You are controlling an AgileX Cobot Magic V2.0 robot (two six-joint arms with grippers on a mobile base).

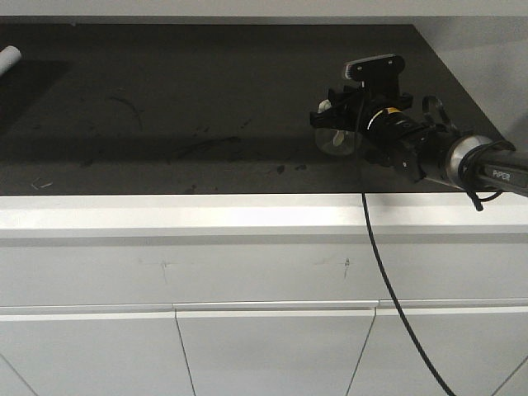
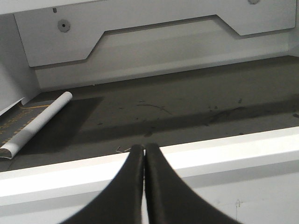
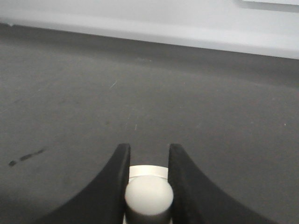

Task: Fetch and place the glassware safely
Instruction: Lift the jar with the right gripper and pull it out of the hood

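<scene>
Right gripper (image 3: pixel 149 149) is pinched on the round knob (image 3: pixel 148 196) of the glass jar (image 1: pixel 337 142)'s cream lid, with one curved black finger on each side of it. The jar sits under the wrist, low over the right part of the dark countertop (image 1: pixel 165 107). I can't tell if its base touches.

I read the step as grasp made, with carry or set-down pending. Next move calls for slow, level travel. I'm holding by the lid only, so the body may drop if the lid is loose.

Left gripper (image 2: pixel 143 149) has its fingers pressed together, holds nothing, and hovers at the white front ledge (image 1: pixel 206 216).

Textures:
- Knob: smooth and matte.
- Jar body: clear, hard to make out.
- Counter: matte black, scuffed and scratched.
- Ledge: glossy white.
- Rolled white sheet (image 2: pixel 39 119): lies far left, well apart from the jar.
</scene>
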